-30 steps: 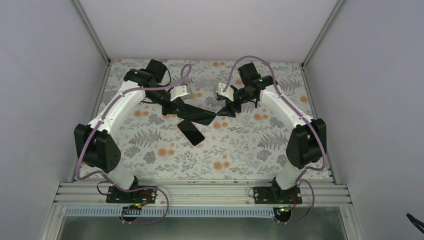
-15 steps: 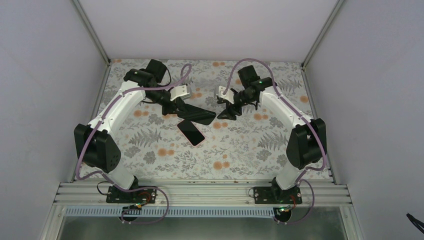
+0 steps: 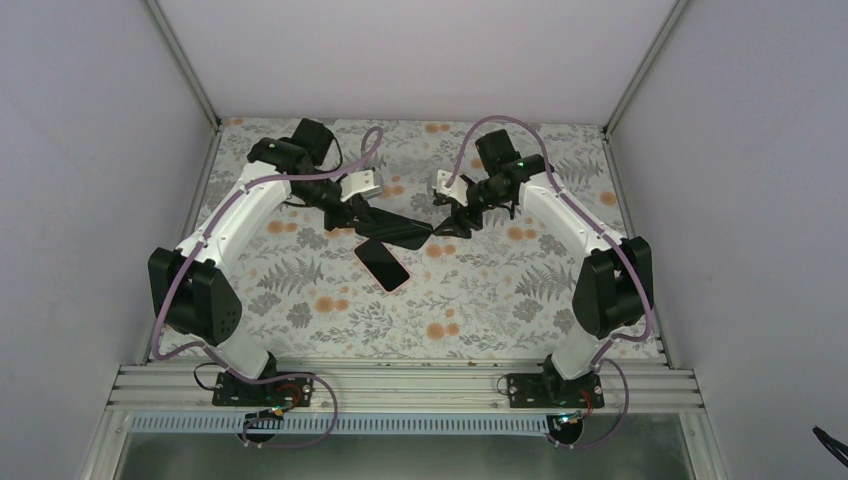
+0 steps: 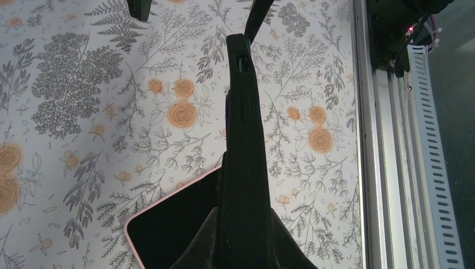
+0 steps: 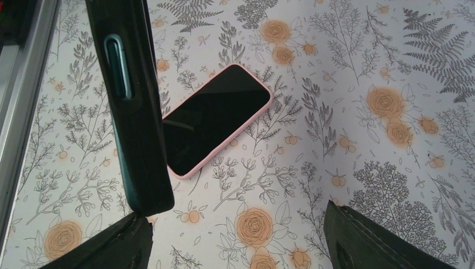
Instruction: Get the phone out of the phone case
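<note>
The phone [image 3: 382, 264] lies flat on the table, screen up, black with a pink rim; it also shows in the left wrist view [image 4: 173, 224] and the right wrist view [image 5: 215, 120]. The black phone case [image 3: 402, 232] is empty and held edge-on above the table. My left gripper [image 3: 362, 214] is shut on the case [image 4: 243, 140], its jaws clamped on both sides [image 4: 245, 249]. My right gripper [image 3: 452, 222] is open and empty [image 5: 241, 241]; the free end of the case [image 5: 134, 112] sits just by its left finger [image 5: 112, 246].
The table has a floral cloth [image 3: 480, 300]. An aluminium rail [image 4: 386, 168] runs along the table edge. White walls enclose the back and sides.
My right arm has shifted slightly at the wrist, staying by the case's end. The phone, the case and my left gripper have not moved.
</note>
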You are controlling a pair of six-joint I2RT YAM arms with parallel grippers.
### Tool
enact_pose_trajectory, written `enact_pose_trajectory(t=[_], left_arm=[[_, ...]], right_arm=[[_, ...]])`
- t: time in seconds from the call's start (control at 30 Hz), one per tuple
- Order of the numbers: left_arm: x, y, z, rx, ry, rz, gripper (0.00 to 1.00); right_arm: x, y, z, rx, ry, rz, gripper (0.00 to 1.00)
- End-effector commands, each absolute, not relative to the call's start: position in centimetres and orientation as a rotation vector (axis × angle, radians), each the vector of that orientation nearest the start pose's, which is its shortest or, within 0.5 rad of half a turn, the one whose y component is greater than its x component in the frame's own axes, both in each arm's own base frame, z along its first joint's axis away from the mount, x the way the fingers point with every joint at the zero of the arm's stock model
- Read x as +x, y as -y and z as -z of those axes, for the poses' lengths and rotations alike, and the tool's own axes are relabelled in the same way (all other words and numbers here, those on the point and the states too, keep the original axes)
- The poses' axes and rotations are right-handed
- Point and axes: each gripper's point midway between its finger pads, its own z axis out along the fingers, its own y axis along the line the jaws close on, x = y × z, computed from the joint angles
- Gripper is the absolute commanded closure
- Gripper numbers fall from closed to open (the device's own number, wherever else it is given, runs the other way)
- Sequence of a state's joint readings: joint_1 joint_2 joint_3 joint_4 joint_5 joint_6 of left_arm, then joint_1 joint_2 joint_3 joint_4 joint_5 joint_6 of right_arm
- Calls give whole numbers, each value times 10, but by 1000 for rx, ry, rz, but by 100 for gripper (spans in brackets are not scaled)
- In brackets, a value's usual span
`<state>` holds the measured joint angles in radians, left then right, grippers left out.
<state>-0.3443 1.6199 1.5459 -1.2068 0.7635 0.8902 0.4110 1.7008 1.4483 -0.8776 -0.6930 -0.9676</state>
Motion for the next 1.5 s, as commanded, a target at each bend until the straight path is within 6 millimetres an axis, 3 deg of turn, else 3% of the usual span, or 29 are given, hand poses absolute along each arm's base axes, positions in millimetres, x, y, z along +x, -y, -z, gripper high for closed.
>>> enact_pose_trajectory(t=[0.0,0.4,0.87,1.03,1.17,1.37,1.47], left_arm=[[267,236,-250,1589,-1869,956,98],[257,235,-246,1621,-1869,976,98],[246,247,-244,1649,-1836,1091,98],[246,252,-241,1651,-1831,1095,98],[247,258,-245,1657,-1817,1092,98],[253,262,-240,1660,-1835,1084,98],[253,264,-249,1652,-1813,1067,98]], right_arm=[[338,-261,-195,-1655,-1757,-637,21],[368,-263,-200,-1605,-1767,-525,22],[391,-273,-223,-1520,-1750,-508,22],[373,-282,-222,-1587,-1719,-593,20],[355,-300,-226,-1631,-1663,-655,16],[344,-331,-226,-1676,-1631,-684,16],[342,-342,-224,-1679,-1618,-699,17]])
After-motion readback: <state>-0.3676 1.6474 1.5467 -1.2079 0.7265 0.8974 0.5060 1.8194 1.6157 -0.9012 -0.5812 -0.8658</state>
